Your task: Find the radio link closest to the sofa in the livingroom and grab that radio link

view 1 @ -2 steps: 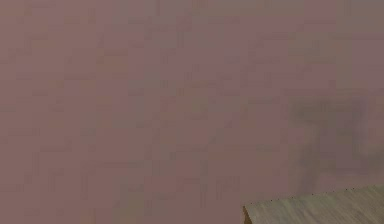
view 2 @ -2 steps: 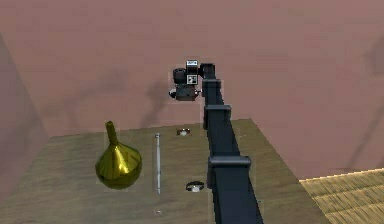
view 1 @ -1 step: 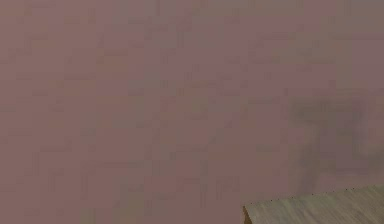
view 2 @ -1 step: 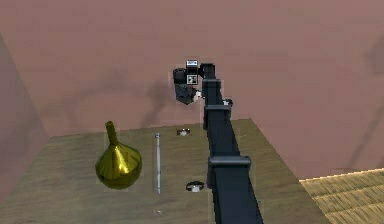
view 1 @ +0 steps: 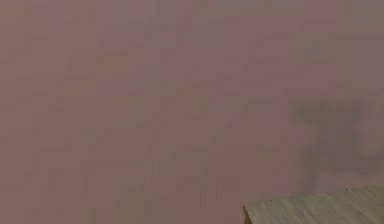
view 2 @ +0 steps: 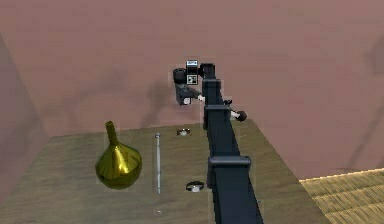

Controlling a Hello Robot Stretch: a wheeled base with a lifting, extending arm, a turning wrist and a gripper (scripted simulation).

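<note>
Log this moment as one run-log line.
arm: out across table | pincer: raised, wall behind, hold cannot tell | on table: yellow funnel, thin grey rod, far small disc, near small disc | forward view: wall ahead

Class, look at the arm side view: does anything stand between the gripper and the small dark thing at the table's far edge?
Nothing visible does. Between the gripper and the small dark thing the picture shows bare wall and table. The yellow funnel and grey rod lie to the picture's left, off that line.
</note>
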